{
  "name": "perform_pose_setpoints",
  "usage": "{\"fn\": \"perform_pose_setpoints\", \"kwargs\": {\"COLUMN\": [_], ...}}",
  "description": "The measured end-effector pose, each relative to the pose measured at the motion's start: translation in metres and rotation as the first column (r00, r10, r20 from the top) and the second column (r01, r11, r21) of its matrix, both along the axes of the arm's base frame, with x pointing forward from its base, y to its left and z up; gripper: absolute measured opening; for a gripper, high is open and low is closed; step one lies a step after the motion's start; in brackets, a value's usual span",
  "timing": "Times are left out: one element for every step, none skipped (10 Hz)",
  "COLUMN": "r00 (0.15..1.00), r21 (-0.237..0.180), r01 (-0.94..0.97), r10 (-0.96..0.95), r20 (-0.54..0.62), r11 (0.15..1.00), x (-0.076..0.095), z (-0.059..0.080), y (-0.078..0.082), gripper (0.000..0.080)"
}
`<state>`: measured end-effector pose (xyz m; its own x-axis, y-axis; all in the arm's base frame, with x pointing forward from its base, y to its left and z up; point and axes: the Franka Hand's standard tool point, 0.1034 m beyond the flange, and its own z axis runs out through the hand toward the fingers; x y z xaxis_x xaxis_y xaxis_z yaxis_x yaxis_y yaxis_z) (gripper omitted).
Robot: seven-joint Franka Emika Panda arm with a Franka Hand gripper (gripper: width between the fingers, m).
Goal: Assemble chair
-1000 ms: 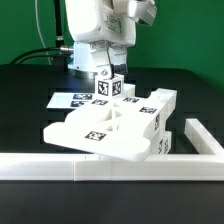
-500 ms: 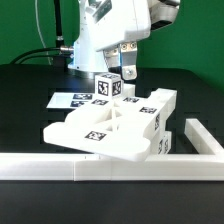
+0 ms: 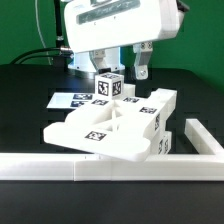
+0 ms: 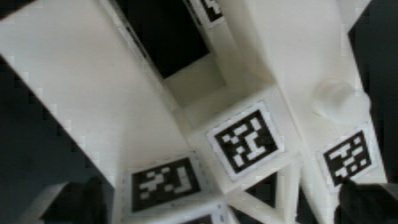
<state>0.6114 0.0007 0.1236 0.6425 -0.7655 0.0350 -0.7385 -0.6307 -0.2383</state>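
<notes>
The chair parts lie stacked in a white cluster mid-table. On top is the X-braced panel (image 3: 104,128) with a tag at its front edge. Blocks and legs (image 3: 160,104) jut out toward the exterior view's right. A small tagged block (image 3: 108,87) stands upright at the back of the stack. My gripper (image 3: 122,68) hangs open just above and behind that block, holding nothing, one finger (image 3: 141,66) to its right. In the wrist view the tagged white parts (image 4: 240,135) fill the frame below the gripper (image 4: 222,205), with dark fingertips (image 4: 80,200) at either side.
The marker board (image 3: 70,101) lies flat behind the stack toward the exterior view's left. A long white border rail (image 3: 110,168) runs along the front and turns back on the right (image 3: 205,140). Cables trail at the back left.
The hand has turned about its vertical axis above the tagged block and now faces the camera broadside. Its fingers stayed open; the parts have not moved.
</notes>
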Motion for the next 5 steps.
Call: {"fn": "perform_pose_setpoints", "kwargs": {"r00": [0.997, 0.975, 0.943, 0.906, 0.839], "r21": [-0.02, -0.059, -0.093, -0.114, -0.144], "r01": [-0.079, -0.219, -0.329, -0.421, -0.54], "r10": [0.079, 0.22, 0.331, 0.423, 0.543], "r20": [0.006, 0.011, 0.01, 0.002, -0.014], "r11": [0.997, 0.974, 0.94, 0.9, 0.83], "x": [-0.0004, -0.0011, -0.0011, -0.0017, -0.002], "z": [-0.0003, -0.0006, -0.0005, -0.0005, -0.0001], "y": [-0.0005, -0.0023, -0.0041, -0.0053, -0.0062], "gripper": [0.0649, 0.0649, 0.0649, 0.0649, 0.0649]}}
